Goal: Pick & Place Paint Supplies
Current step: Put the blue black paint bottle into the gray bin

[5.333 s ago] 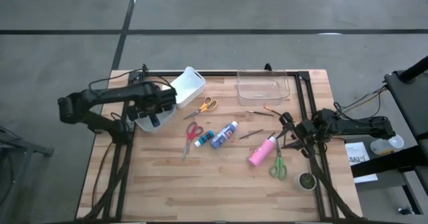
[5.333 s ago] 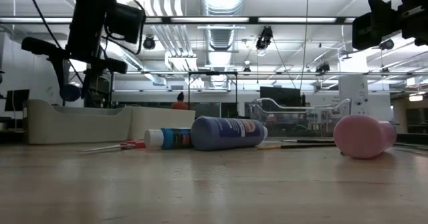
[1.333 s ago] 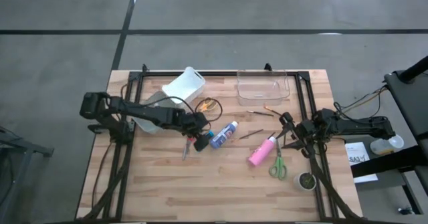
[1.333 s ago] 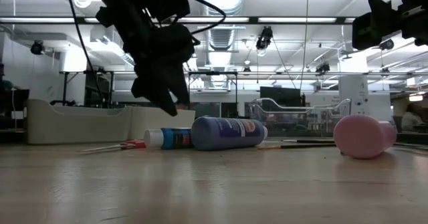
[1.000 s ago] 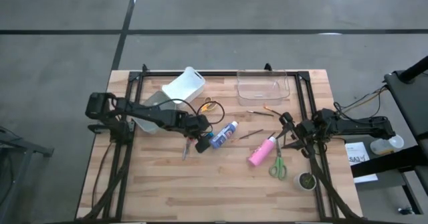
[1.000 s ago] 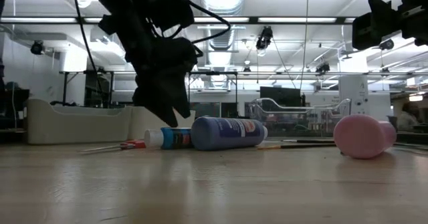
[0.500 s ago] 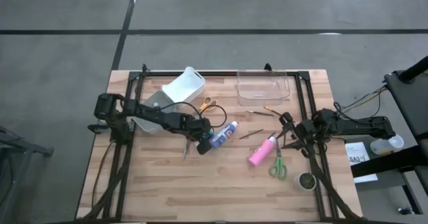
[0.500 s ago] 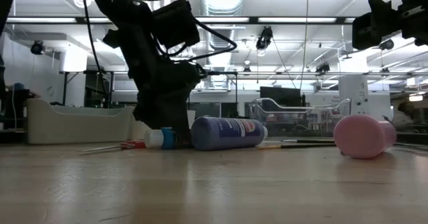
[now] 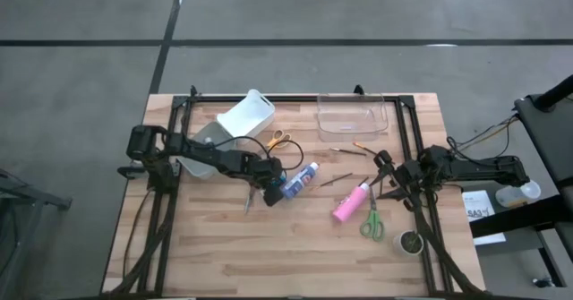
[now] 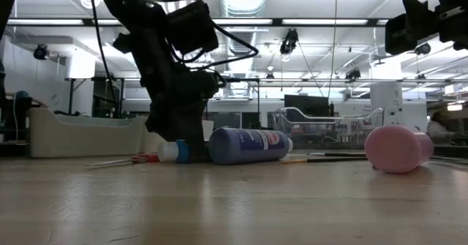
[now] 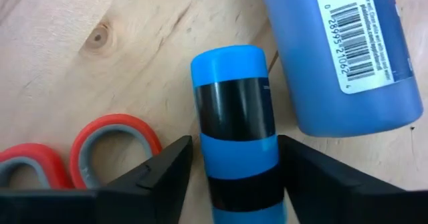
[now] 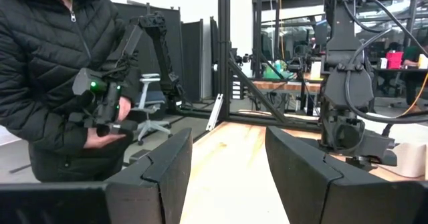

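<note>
smooth blue-and-black banded tube (image 11: pixel 237 127) lying flat on pale, knotted wood table (image 9: pixel 224 255), just beside glossy dark blue bottle (image 11: pixel 341 47) with barcode label; red scissors (image 11: pixel 110 144) close by. rounded pink bottle (image 9: pixel 349 201) lying further right. bright ceiling lights and ducts beyond. left gripper (image 9: pixel 271 192) low at the table, fingers (image 11: pixel 167 167) spread either side of the tube, not yet closed on it. right gripper (image 9: pixel 383 179) parked near table edge, fingers apart, empty.
</note>
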